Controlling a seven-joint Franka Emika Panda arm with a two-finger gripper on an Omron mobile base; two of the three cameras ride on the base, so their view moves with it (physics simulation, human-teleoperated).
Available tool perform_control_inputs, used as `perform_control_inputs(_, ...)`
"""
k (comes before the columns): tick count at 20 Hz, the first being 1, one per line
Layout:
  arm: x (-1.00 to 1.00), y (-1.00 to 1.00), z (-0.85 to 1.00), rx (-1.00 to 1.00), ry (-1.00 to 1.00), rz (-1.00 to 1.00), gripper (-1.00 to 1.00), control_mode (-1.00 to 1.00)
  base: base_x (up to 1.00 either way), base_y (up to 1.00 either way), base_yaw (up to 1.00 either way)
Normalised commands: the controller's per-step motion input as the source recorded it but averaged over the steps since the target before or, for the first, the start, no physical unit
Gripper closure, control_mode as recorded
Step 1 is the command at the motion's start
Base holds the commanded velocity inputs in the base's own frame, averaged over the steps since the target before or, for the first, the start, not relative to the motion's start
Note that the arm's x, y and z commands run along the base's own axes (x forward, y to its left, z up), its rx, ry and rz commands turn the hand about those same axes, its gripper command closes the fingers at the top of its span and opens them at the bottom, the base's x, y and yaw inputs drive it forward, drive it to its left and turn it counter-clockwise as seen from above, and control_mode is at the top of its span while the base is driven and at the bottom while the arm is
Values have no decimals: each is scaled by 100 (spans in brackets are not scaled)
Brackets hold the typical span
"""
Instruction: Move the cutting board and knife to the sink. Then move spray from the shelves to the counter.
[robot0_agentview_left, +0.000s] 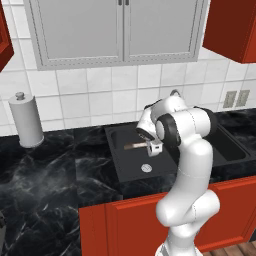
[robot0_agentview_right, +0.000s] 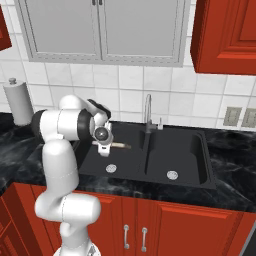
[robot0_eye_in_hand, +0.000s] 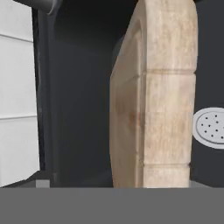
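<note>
One light-wood cutting board (robot0_eye_in_hand: 153, 100), pale and grainy with rounded corners, stands edge-on right in front of the hand camera, its thick rim facing the lens and its broad face turned aside. It sits inside the sink (robot0_agentview_left: 127, 167), a dark matte double basin sunk into the black marble-patterned counter (robot0_agentview_left: 45, 185) with white veining, over glossy red cabinet fronts (robot0_agentview_right: 180, 225). From the two base views the board shows as a thin tan sliver just beyond the gripper (robot0_agentview_left: 152, 146), over the left basin and close to the fingertips; whether it touches the basin floor I cannot tell. The claw's jaws are hidden by the hand in both base views and lie below the frame in the hand view, so their spread cannot be read. Two round perforated metal drains (robot0_agentview_right: 112, 168) mark the basins, one each. One thin upright metal faucet (robot0_agentview_right: 148, 112) rises behind the divider. One grey paper towel roll on a holder stands on the counter against the white tiles.
</note>
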Motion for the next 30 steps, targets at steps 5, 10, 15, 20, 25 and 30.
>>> perform_control_inputs(5, -14, 0, 0, 0, 1, 0, -100, -100, 0, 0, 0)
perform_control_inputs(10, -21, 0, 0, 0, 0, 3, -100, -100, 0, 0, 0)
perform_control_inputs(15, -27, 0, -1, 0, 0, 4, -100, -100, 0, 0, 0)
perform_control_inputs(20, -23, 0, -10, -1, 8, 3, -100, -100, 0, 0, 0)
perform_control_inputs(25, -1, 0, 0, -1, 23, 0, -100, -100, 0, 0, 0)
perform_control_inputs(30, 0, 0, 9, -2, 31, 0, -100, -100, 0, 0, 0)
